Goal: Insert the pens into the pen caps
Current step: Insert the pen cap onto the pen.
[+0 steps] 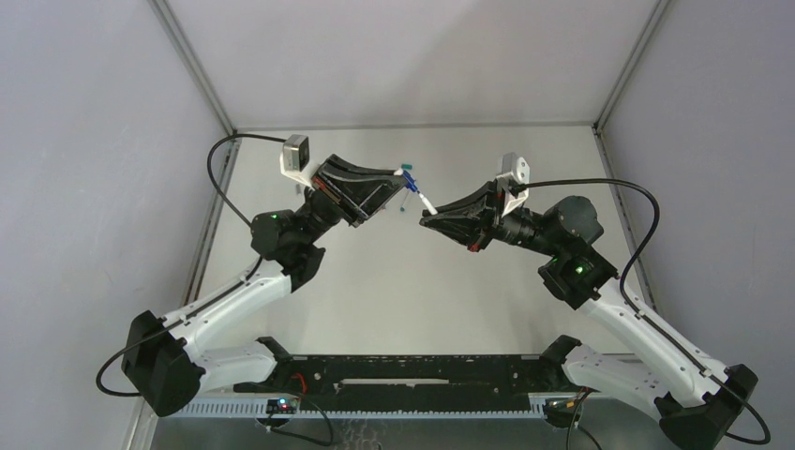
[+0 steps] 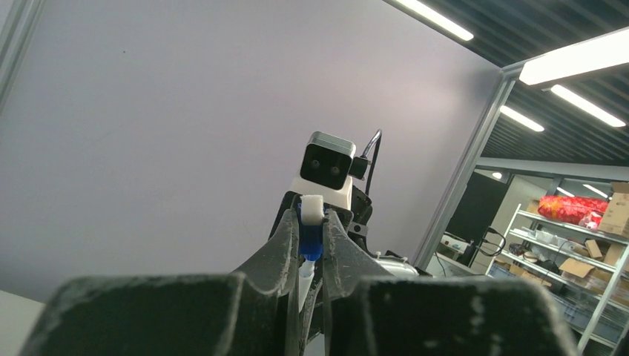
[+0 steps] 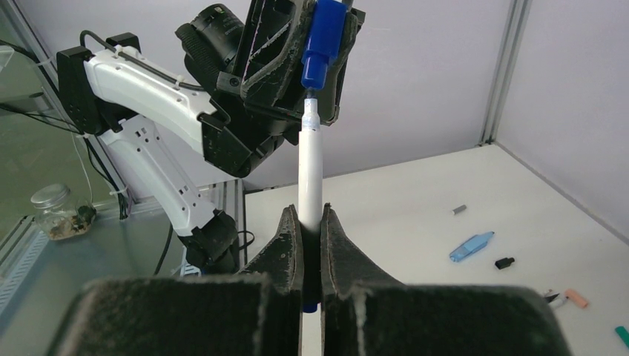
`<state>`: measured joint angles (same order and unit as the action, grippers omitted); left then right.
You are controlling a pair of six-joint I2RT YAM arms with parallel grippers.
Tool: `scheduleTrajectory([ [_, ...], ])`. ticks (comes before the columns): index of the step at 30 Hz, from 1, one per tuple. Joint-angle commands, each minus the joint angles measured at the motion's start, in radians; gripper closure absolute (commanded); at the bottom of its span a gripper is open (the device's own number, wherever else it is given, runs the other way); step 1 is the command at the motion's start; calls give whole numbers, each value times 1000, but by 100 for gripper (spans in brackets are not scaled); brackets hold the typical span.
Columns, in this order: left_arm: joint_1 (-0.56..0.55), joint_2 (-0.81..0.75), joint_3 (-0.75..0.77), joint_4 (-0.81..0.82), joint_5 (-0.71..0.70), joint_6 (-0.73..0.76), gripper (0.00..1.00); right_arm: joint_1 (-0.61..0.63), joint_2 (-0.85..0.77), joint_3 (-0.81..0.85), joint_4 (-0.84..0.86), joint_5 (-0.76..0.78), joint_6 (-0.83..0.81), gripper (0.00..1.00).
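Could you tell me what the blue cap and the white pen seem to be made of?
The blue cap looks like opaque moulded plastic with a slight sheen: even colour, crisp stepped shoulder. The white pen also looks plastic, smooth and semi-glossy, a soft highlight along its barrel, though a painted surface cannot be excluded.

Three pens, five caps, two arms.
Pens: two white pens [image 3: 310, 178] and one light-blue pen [image 3: 472, 246]. Caps, one of each colour: blue cap [image 3: 320, 44], grey cap [image 3: 460, 210], black cap [image 3: 504, 262], pink cap [image 3: 577, 298], teal cap [image 3: 621, 336]. One small white-and-dark piece [image 3: 553, 298] beside the pink cap is too small to class as pen or cap. Arms: one left arm [image 1: 234, 300], one right arm [image 1: 637, 323].
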<state>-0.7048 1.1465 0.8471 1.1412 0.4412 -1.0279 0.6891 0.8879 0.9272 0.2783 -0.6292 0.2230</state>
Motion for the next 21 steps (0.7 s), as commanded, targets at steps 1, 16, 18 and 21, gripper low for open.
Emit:
scheduleTrajectory([
  [1,-8,-5,29,12,18,26,99,11,-11,-8,14,5,8,100],
  [16,-25,16,67,-116,82,93,100,12,-11,-7,9,1,4,100],
  [18,-26,0,84,-228,105,156,100,11,-11,-7,7,-1,0,100],
  [21,-26,-46,123,-488,110,316,100,8,-14,-7,-2,-2,-9,100],
])
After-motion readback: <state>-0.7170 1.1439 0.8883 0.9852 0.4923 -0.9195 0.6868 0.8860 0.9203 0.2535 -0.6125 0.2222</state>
